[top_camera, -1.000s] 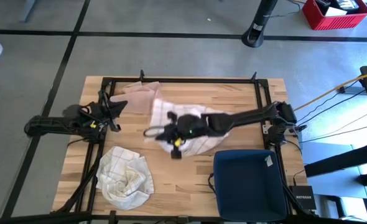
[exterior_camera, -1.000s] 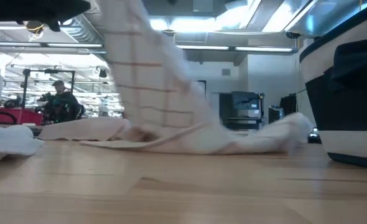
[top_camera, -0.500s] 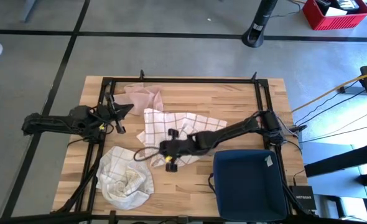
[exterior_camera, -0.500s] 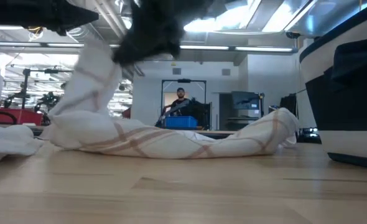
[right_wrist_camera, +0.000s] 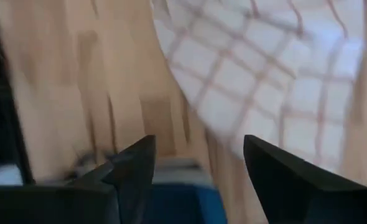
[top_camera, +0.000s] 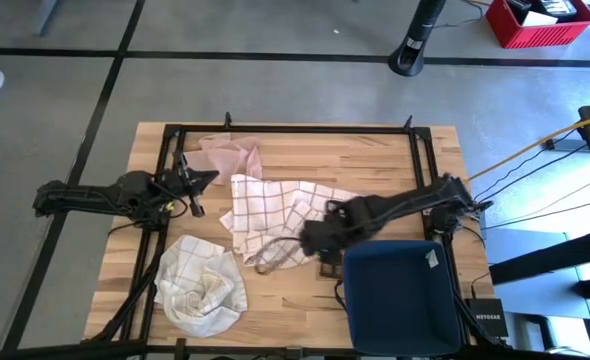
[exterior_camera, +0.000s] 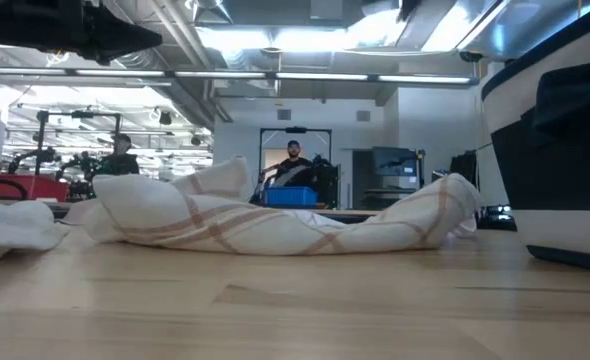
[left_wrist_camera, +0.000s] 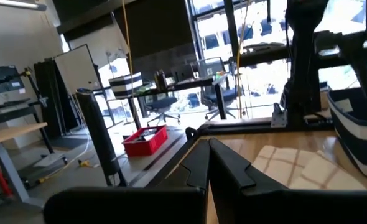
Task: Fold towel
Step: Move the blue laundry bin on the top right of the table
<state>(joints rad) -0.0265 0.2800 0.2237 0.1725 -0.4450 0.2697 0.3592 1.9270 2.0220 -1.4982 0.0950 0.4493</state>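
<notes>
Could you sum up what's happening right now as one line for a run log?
task: fold towel | checked towel: lying rumpled mid-table, unheld | right gripper: open beside it | left gripper: shut at table's left edge

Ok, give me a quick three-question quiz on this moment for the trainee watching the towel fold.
1. True or false: the right gripper is holding the checked towel.
2. Which container stands at the table's near right corner? A) blue bin B) wire basket C) cardboard box
3. Fill in: the left gripper, beside the towel's left edge, has its fingers ____.

Key:
1. False; its fingers stand open, clear of the towel, by the bin's corner.
2. A
3. shut
</notes>
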